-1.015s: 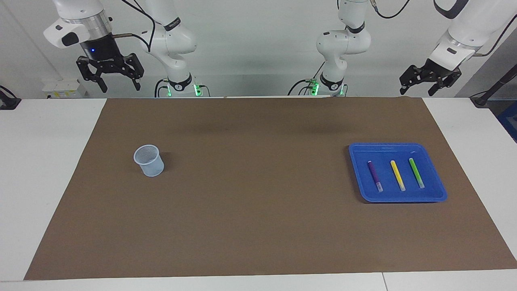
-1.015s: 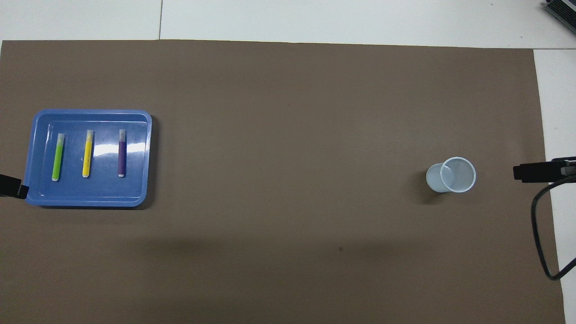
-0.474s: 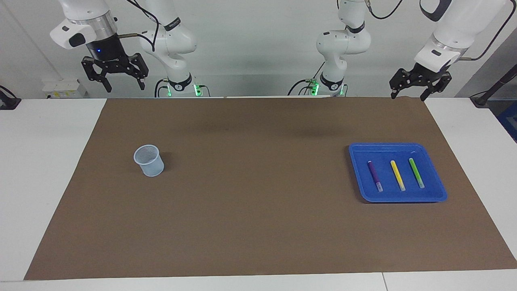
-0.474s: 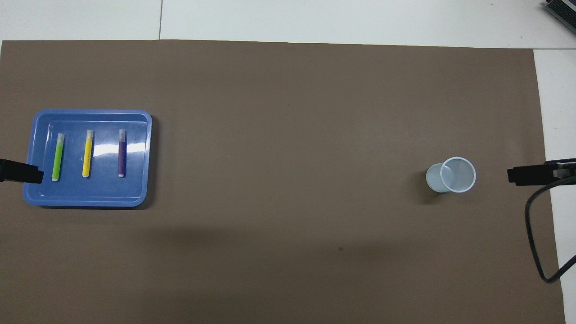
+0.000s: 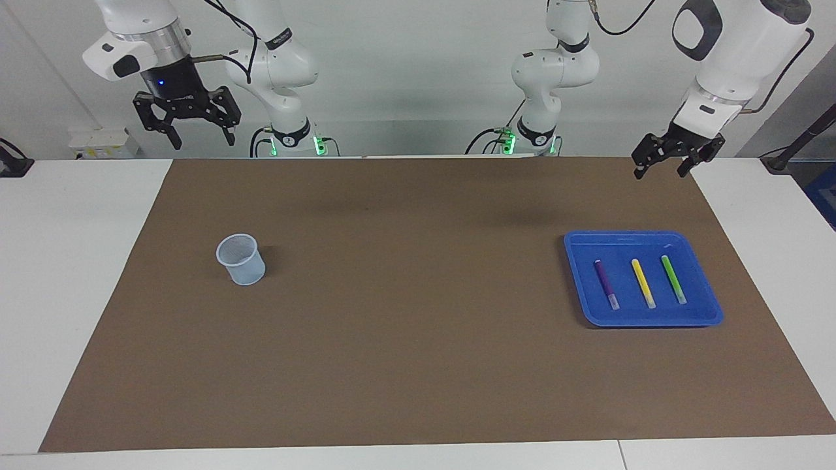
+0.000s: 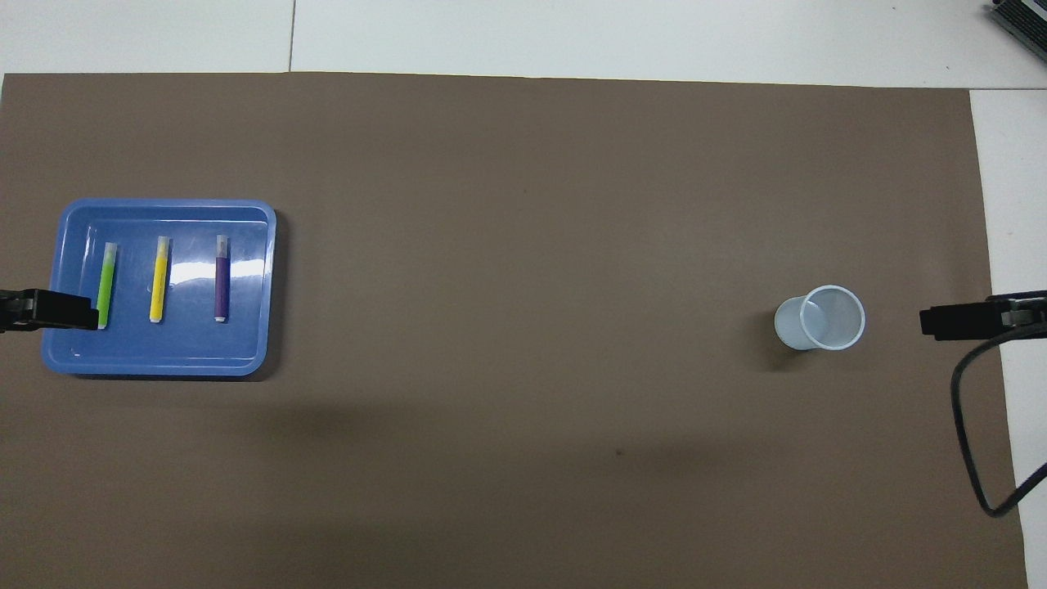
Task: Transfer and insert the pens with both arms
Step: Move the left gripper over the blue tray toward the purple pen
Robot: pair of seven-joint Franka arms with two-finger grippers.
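No transfer was done: all three pens [image 5: 642, 282] lay in the tray [image 5: 705, 312], cup [image 5: 241, 260] empty; my left gripper [image 5: 665, 163] and right gripper [image 5: 188, 124] were spread, holding nothing.

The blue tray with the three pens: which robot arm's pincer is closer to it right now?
The left. The left pincer hangs open in the air at the blue tray's end of the table, not touching it. The right pincer hangs open at the other end, up near the cup.
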